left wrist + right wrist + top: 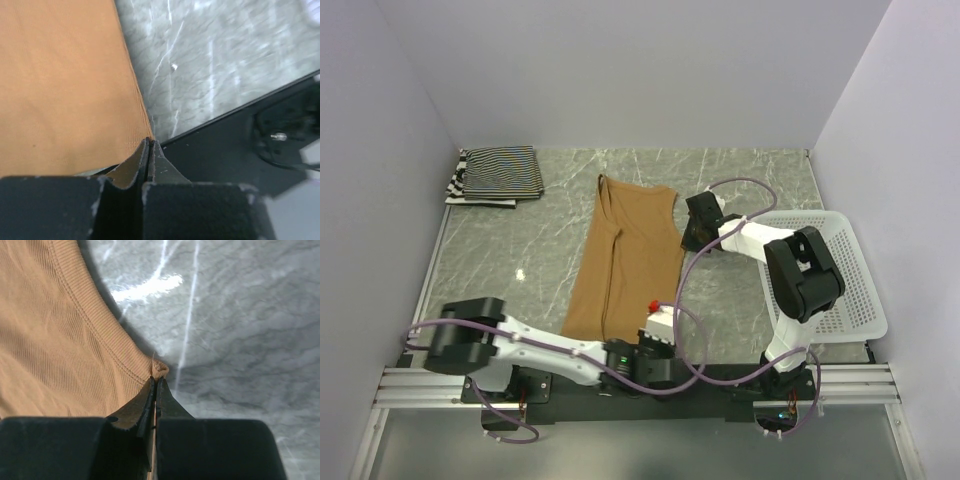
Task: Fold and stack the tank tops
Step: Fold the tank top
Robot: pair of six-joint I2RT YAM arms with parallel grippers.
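With the left jaws pressed fully together, you have a thin lip of the tan tank top (65, 90) pinched between them at its near right corner. No gap shows between the tips in the left wrist view. The cloth runs away flat up and to the left of the grip. Bare marble worktop (220, 60) lies to the right, and the dark base rail (225, 145) lies just beside the tips.

The right jaws are likewise clenched. They grip a small bunched nub of the ribbed trim (100, 335) on the top's right edge. The trim curves up and to the left from the pinch, and grey worktop fills the rest of the right wrist view.

From overhead, note that the tan top lies lengthwise at mid-worktop, the narrow strap end far and the hem near. The left arm (550, 355) reaches across the near edge to the hem corner. The right arm (800, 270) reaches in from the right to the far half of the same edge.

The striped tank tops (498, 172) sit folded at the far left corner, well apart from the tan one. The thin stripes are on top and wider stripes show at the left margin. The white lattice basket (855, 290) stands at the right edge, behind the right arm.
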